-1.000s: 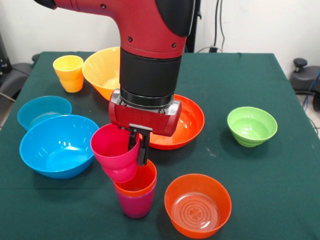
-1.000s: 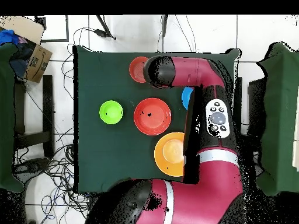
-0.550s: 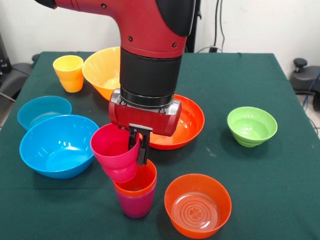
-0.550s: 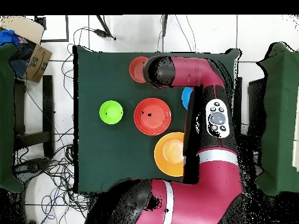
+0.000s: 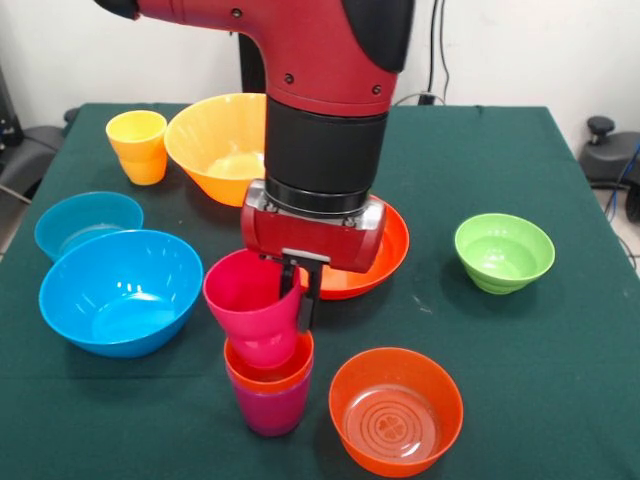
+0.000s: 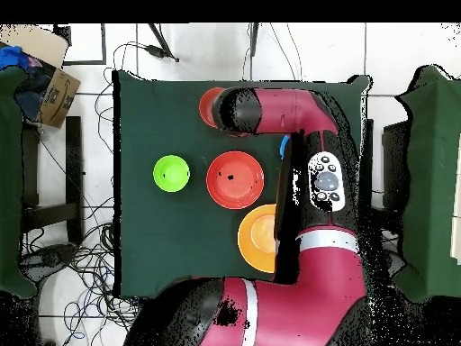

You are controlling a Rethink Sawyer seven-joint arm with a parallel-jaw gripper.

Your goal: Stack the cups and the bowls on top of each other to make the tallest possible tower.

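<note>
gripper (image 5: 303,297) pinches crimson cup (image 5: 252,308); translucent orange bowl (image 5: 396,409) beside, apparently apart.

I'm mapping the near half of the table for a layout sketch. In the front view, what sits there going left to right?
Large blue bowl → stack of cups, a crimson cup in the gripper → small translucent orange bowl → small green bowl.

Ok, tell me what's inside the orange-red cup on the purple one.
The crimson cup, gripped at its rim by the hand, has its base just above the orange-red cup. Anything beneath that base is hidden.
</note>
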